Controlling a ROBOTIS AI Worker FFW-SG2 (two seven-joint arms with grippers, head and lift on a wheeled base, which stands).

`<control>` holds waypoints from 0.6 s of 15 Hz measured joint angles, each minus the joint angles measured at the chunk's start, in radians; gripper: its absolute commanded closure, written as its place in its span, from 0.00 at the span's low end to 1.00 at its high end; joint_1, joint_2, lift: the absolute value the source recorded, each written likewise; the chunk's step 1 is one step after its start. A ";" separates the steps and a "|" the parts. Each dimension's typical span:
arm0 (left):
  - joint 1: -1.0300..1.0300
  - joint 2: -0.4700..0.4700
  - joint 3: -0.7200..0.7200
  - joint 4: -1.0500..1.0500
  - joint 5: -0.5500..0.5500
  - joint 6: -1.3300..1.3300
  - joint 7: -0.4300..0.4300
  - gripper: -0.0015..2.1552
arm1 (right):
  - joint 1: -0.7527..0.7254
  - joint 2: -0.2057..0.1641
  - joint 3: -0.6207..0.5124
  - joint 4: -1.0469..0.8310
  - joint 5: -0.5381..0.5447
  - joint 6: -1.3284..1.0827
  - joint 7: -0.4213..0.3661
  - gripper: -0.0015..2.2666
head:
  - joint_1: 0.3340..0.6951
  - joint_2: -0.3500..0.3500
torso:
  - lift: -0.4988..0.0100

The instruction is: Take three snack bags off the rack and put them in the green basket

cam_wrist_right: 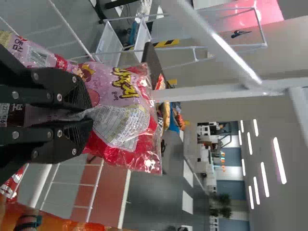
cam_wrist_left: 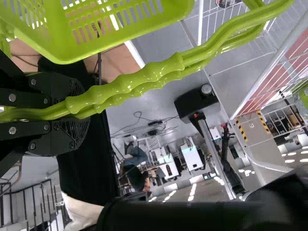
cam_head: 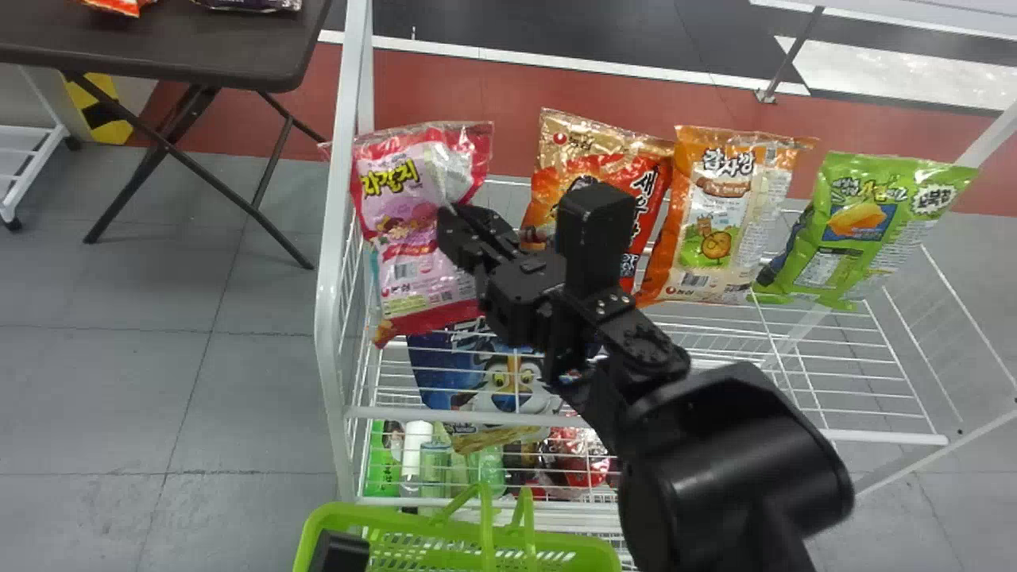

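"Holding anything in your right claw [cam_wrist_right: 90,119]?"

"Yes, the pink bag [cam_head: 409,238], pinched between its two fingers at the left end of the rack [cam_head: 326,318], right beside the post [cam_head: 364,71]. I can't tell whether they touch."

"And your left claw [cam_wrist_left: 83,112]?"

"Closed on the handles [cam_wrist_left: 139,79] of the basket [cam_head: 373,518], low down at the near left."

"How would you do this step well?"

"Lift the bag gently until it clears the wires, then draw it toward you. Give the post room, or a corner may snag. Hold the basket steady and come in beside its handles, not across them. Lower the bag well inside the rim, then let go; squeeze harder and the film may crumple."

"What's left after that?"

"Two more, from the red bag [cam_head: 584,171], the orange bag [cam_head: 719,226] and the green bag [cam_head: 862,222] to the right."
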 measured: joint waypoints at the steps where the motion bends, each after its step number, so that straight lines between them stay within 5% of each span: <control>1: 0.000 0.000 0.002 0.001 0.000 0.000 -0.004 0.67 | 0.041 -0.009 -0.015 -0.056 0.007 -0.004 0.001 0.97 | 1.00 0.16 | 0.93; 5: -0.010 -0.004 0.017 0.016 -0.003 -0.006 -0.006 0.67 | 0.225 -0.065 -0.113 -0.271 -0.019 0.014 0.034 0.97 | 1.00 0.02 | 0.93; 9: -0.020 -0.009 0.035 0.017 -0.002 -0.001 -0.005 0.67 | 0.395 -0.091 -0.286 -0.424 -0.087 0.086 0.126 0.97 | 1.00 0.00 | 0.93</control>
